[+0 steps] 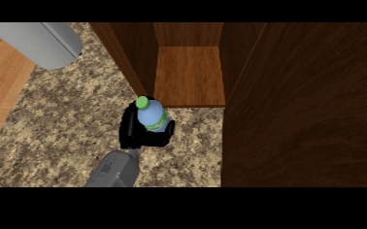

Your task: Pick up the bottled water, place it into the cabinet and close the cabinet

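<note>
With my robot hand [129, 128] curled around the pale blue, green-capped plastic water bottle [153, 116], which sat just in front of the open brown wooden cabinet [190, 77], I judged the pickup done, while placing it inside and shutting the door [301, 116] still remained.

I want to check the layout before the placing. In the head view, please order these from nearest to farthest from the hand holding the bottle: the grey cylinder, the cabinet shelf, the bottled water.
1. bottled water, inside the curled fingers of the hand.
2. cabinet shelf, just ahead, slightly to the right.
3. grey cylinder, far off at the upper left.
</note>
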Controlling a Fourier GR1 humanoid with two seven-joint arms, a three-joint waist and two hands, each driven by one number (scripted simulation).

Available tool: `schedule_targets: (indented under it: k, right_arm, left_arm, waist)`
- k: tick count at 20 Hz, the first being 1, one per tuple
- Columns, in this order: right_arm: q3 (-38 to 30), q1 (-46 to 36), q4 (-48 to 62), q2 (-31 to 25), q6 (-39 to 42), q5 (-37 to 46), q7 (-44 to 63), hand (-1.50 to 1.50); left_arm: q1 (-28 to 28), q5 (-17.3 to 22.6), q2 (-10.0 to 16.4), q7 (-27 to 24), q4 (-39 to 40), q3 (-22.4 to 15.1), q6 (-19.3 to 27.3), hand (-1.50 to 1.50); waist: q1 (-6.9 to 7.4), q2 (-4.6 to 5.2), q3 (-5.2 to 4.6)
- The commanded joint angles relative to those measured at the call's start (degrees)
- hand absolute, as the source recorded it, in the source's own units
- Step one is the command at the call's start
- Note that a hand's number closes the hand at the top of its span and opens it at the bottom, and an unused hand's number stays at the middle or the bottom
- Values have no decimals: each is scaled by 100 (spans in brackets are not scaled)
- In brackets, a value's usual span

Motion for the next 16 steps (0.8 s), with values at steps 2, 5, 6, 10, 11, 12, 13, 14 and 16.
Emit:
schedule_targets:
  k: [2, 5, 6, 10, 11, 12, 13, 14, 16]
  right_arm:
    - [-238, -107, -97, -55, 48, -490, 125, -150]
    - [-368, -239, -127, -26, 52, -502, 37, -150]
    - [-182, -128, -538, -52, -46, -437, 530, -150]
    - [-310, 155, -602, -19, 77, -563, 277, -150]
    - [-742, -91, -180, -151, 211, -814, 46, -150]
    - [-359, -204, -459, -36, 72, -520, 323, -150]
    - [-316, -135, -446, 36, 27, -515, 312, -150]
    - [-683, -332, -390, -135, 72, -941, 488, -150]
    - [-485, -442, -225, -15, 73, -624, 344, -150]
  left_arm:
    - [-579, 66, -3, 377, -432, -802, 1273, 150]
    - [-1438, 274, -3, 544, 69, -700, 1534, 150]
    - [-1362, 409, -3, 619, -95, -1004, 1783, 150]
    - [-1833, 143, -3, 1359, -183, -1146, 2411, 150]
    - [-2181, -104, -3, 1166, 433, -770, 2105, 150]
    - [-2578, 247, -3, 1362, 757, -826, 2230, 150]
    - [-2809, 321, -3, 1459, 660, -957, 2593, 150]
    - [-2685, 427, -3, 1521, 648, -1163, 2736, 150]
    - [-3230, 649, -3, 1488, 1194, -817, 2796, 150]
  waist:
    - [-39, 13, -1]
    - [-104, 36, -4]
    - [-74, 35, -7]
    - [-96, 3, -2]
    - [-95, 26, 1]
    - [-154, 55, -5]
    - [-180, 47, -5]
    - [-126, 50, -2]
    - [-199, 72, -5]
